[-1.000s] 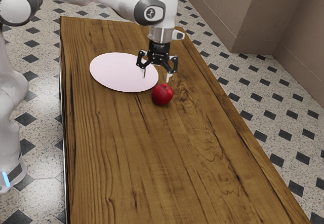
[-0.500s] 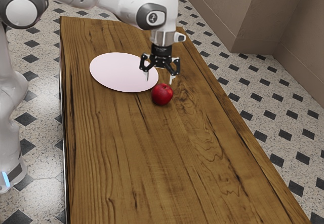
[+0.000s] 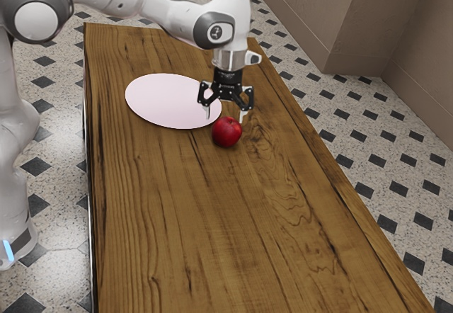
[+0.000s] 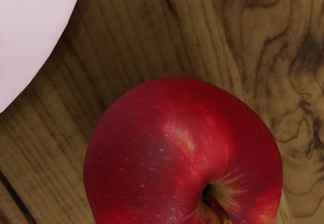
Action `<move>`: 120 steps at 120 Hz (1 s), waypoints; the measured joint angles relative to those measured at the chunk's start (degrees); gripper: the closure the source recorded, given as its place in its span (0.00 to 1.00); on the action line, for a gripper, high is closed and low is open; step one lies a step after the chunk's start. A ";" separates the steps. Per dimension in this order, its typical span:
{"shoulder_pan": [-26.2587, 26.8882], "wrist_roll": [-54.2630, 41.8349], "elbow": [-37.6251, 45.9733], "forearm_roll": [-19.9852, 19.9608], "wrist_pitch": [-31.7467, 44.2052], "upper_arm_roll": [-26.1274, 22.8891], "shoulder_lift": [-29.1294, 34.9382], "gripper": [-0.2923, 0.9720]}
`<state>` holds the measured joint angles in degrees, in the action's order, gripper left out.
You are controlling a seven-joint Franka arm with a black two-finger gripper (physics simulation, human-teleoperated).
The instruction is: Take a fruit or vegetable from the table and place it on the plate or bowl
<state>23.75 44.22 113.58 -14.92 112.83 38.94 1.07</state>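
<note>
A red apple [image 3: 226, 132] rests on the wooden table just off the near-right edge of a flat pale pink plate [image 3: 172, 100]. My black gripper [image 3: 226, 115] hangs open directly above the apple, its fingertips spread a little above and to either side of the fruit, touching nothing. In the wrist view the apple [image 4: 182, 155] looms large right under my hand, stem end visible, with the plate's rim [image 4: 30, 36] beside it.
The long wooden table [image 3: 233, 214] stretches toward the exterior view's lower right with bare planks. Tiled floor surrounds it, and a beige wall [image 3: 368, 15] stands at the upper right.
My hand has shifted slightly toward the exterior view's right and dropped lower over the apple. The apple and plate have stayed put.
</note>
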 joint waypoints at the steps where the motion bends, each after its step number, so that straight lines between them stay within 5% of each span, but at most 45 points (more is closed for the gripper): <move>1: -0.03 0.00 0.00 -0.03 0.01 0.00 -0.03 0.23; 79: -0.91 -0.09 -0.09 -1.37 2.44 -0.17 -2.41 0.23; 120: 3.95 -0.07 -0.08 -2.81 3.59 -0.27 -3.39 0.23</move>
<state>27.69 44.15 113.49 -17.73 116.42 38.67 -2.31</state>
